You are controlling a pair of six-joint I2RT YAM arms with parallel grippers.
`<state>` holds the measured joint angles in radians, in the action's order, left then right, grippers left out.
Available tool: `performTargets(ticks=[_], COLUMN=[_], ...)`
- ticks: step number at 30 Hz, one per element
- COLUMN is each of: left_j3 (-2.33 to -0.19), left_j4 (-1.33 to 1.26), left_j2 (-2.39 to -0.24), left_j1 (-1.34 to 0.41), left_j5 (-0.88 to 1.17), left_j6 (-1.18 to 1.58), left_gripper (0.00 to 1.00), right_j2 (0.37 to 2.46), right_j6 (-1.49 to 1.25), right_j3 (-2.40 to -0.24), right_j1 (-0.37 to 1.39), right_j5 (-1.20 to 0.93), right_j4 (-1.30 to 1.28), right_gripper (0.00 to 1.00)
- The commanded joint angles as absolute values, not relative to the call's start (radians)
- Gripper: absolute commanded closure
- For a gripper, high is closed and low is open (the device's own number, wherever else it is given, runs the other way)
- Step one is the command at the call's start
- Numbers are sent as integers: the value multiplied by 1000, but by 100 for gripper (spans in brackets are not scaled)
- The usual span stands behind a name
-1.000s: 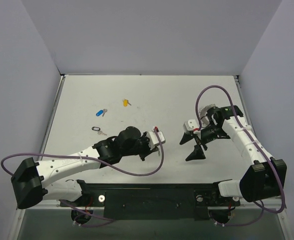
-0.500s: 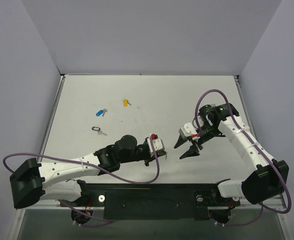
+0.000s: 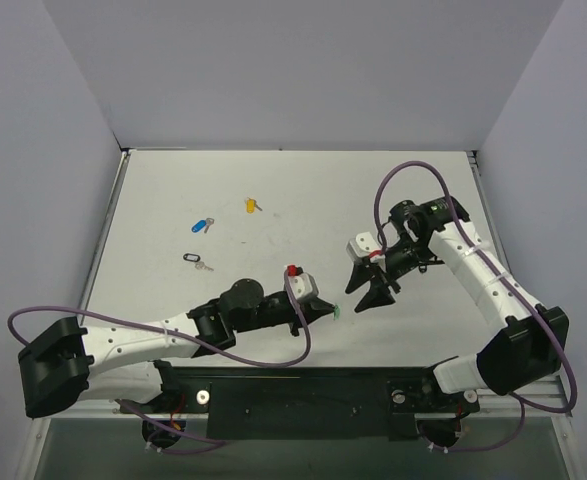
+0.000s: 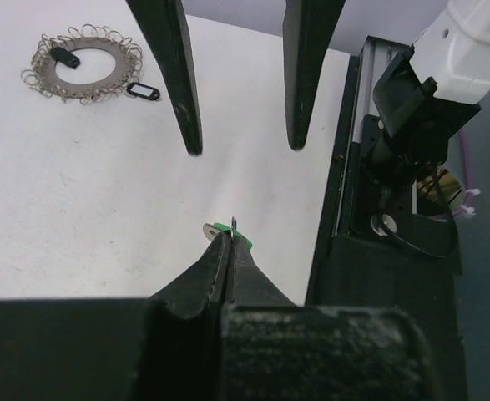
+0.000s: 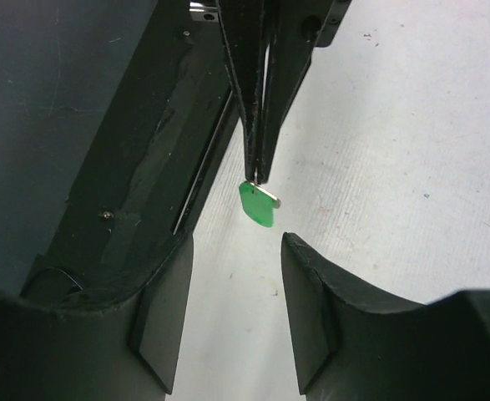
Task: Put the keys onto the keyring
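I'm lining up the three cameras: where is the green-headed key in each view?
Top external: green-headed key low centre, at the tip of the left gripper.
Left wrist: key lower centre, poking out of that shut gripper.
Right wrist: key centre, just beyond the right gripper, which is open.
Shared landmark: the left gripper, pinching the key in every view.

- The left pincer (image 3: 325, 312), clamped on a small silver key with a green plastic head (image 5: 258, 205), has slid rightward along the near side of the white bench (image 3: 273, 190), and its arm now lies flatter.
- The right pincer (image 3: 358, 298) has swung leftward and now sits just beside the key, with its tips facing it.
- Its jaws have narrowed but stand apart.
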<state>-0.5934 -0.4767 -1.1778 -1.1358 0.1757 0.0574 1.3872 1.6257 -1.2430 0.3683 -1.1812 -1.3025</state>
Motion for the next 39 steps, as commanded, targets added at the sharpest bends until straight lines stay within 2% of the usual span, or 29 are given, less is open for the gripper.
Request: performTargets(ticks=[1,7,12,14,19,26,32,39], left_j3=[-513,-393,-365,-368,-420,-503,-555,-546], left_j4=[-697,-925,-1084,-1107,-981,-651,-571,-606], left_j2=[-1129,-1103,-1121,-1120,-1068,-983,-1011,-1032], left_j1=[-1094,-1003,-979,-982,-1020,-1149,-1212,-1239], left_j5=[202,287,406,449,497,284,175,117], left_j6=[283,578,620,600,373,-84,-210,-229], left_gripper=[100,100,100,100,100,100,100,100], right_j2=[1387,1367,1303,1270,1224,1167,1180,1178], right_j6=[1436,1321,1015,970,1040,1068,1049,1028], right_j3=[-1336,-1387,-1370,-1361,-1388,-1345,-1377,-1361], right_j1=[376,380,416,432,443,571,606,606], right_j5=[-1141,-1054,-902,-829,-895,-1043,-1052,-1054], right_j4=[-1556,-1540,-1310,-1244,-1256,-1223,-1213,-1177], right_gripper=[57,54,52,50,49,50,59,63])
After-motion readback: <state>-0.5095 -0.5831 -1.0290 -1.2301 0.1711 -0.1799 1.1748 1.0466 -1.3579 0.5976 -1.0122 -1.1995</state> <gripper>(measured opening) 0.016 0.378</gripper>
